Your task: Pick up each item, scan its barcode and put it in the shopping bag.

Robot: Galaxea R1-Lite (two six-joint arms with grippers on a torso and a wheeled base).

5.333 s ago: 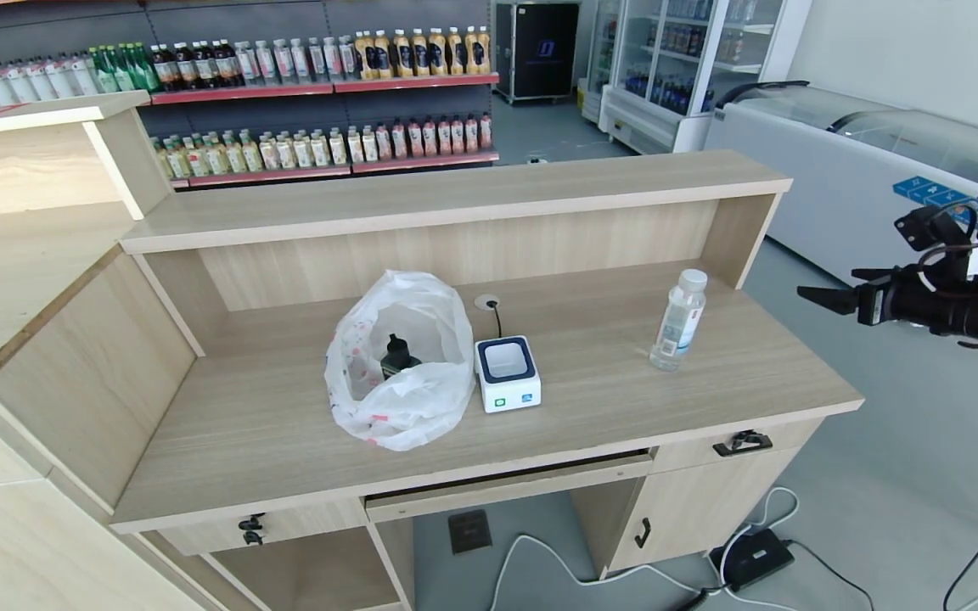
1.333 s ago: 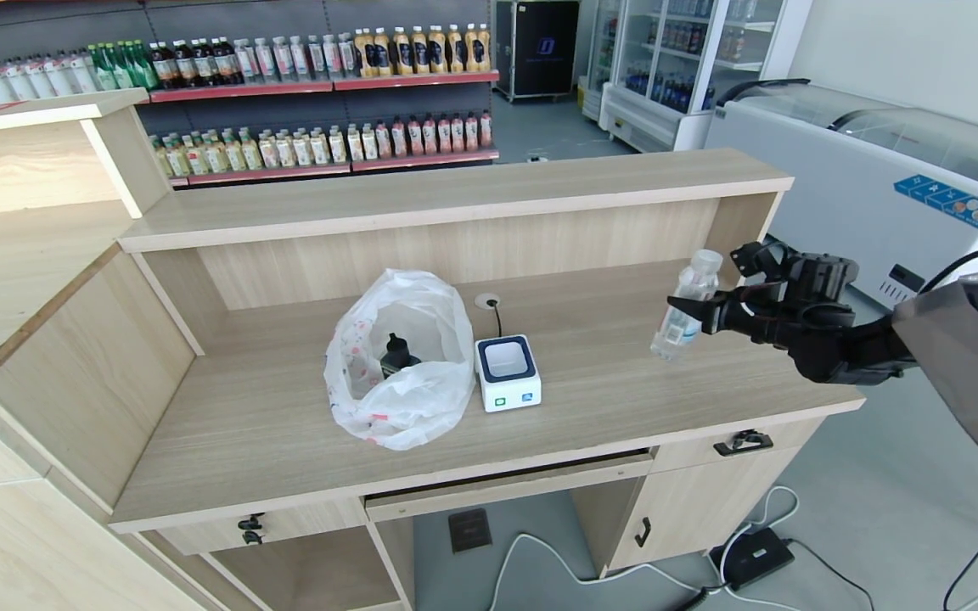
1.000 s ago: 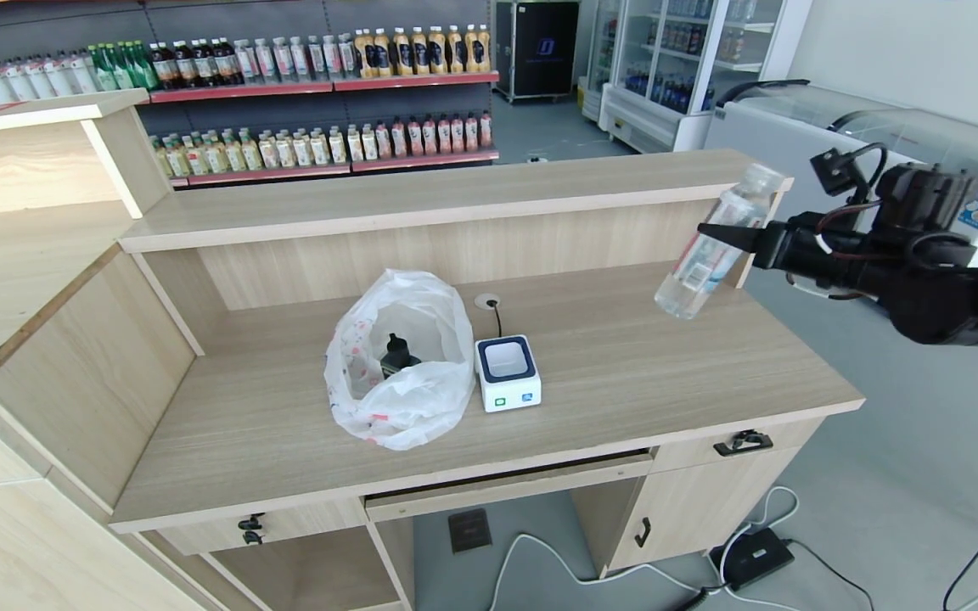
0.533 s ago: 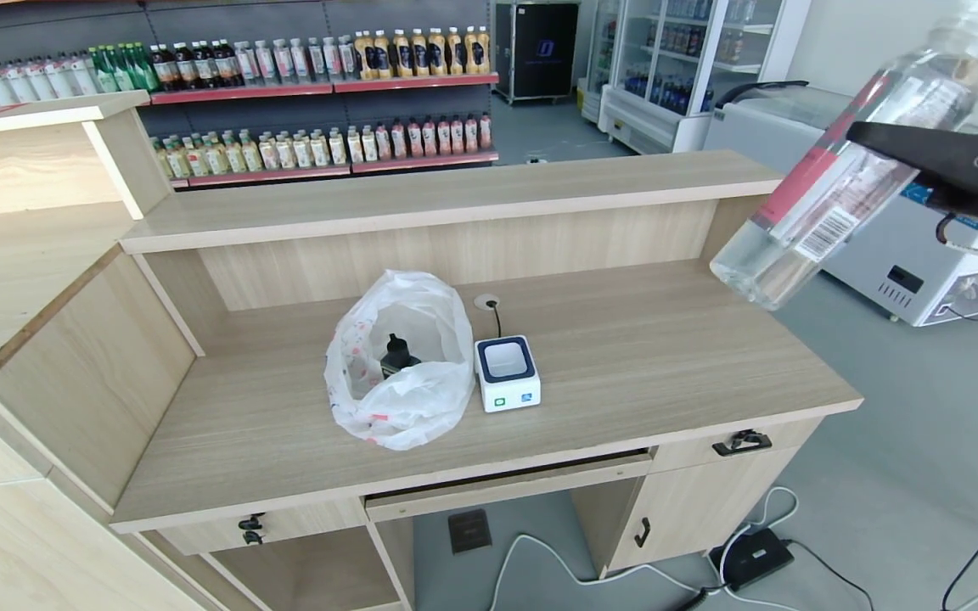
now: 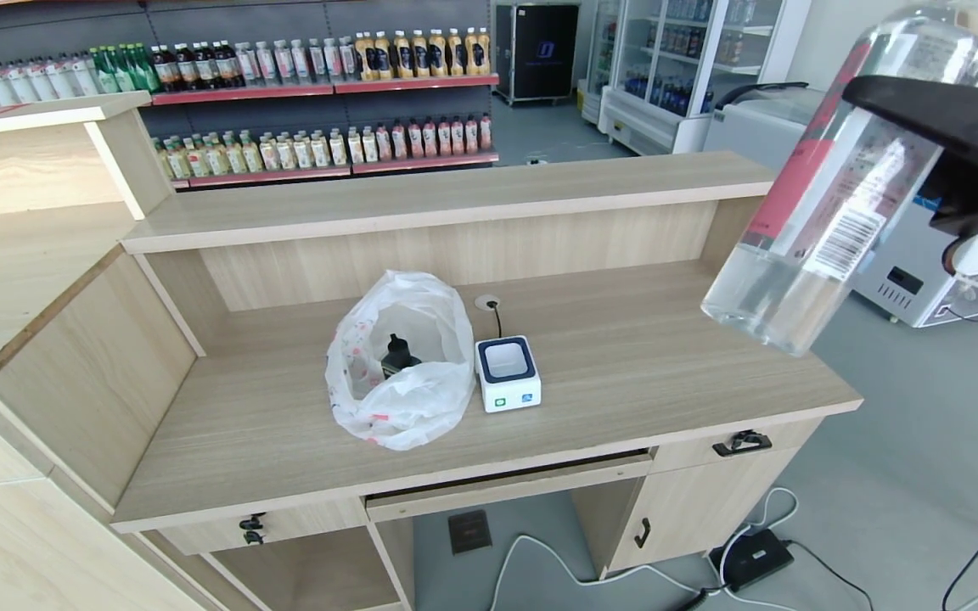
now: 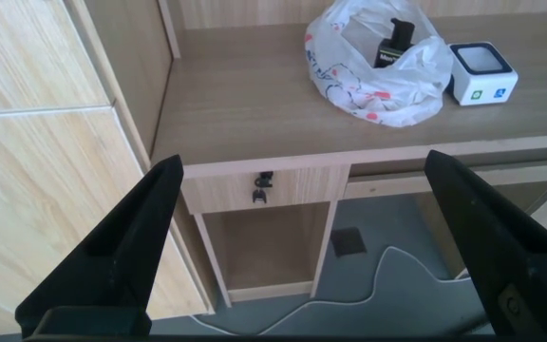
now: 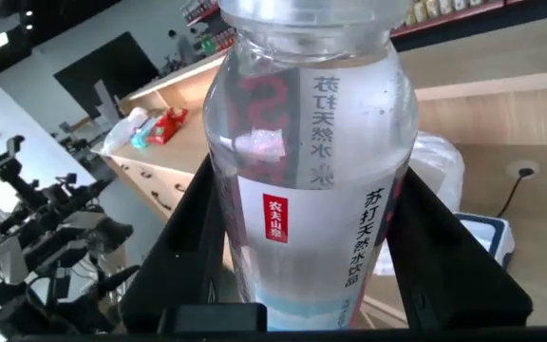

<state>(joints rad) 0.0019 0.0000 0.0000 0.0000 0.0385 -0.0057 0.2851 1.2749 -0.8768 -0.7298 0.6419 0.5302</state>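
A clear water bottle (image 5: 829,187) with a red-and-white label hangs tilted high over the counter's right end, barcode facing the head view. My right gripper (image 5: 892,106) is shut on its upper body; in the right wrist view the bottle (image 7: 311,180) stands between the black fingers (image 7: 183,256). The white shopping bag (image 5: 404,365) lies open mid-counter with a dark item (image 5: 396,354) inside. The white scanner (image 5: 507,373) stands just right of the bag. My left gripper (image 6: 302,161) is open, held higher than the counter top, in front of the counter's left part; bag (image 6: 373,66) and scanner (image 6: 482,73) lie beyond it.
The counter (image 5: 642,365) has a raised back ledge (image 5: 455,199) and a wooden side wall on the left. Cables and a power box (image 5: 756,556) lie on the floor below. Shelves of bottles and a freezer stand behind.
My right gripper closed on the bottle standing at the counter's right, lifted it and tilted it. Over the last half second it came a little lower and closer to the head camera.
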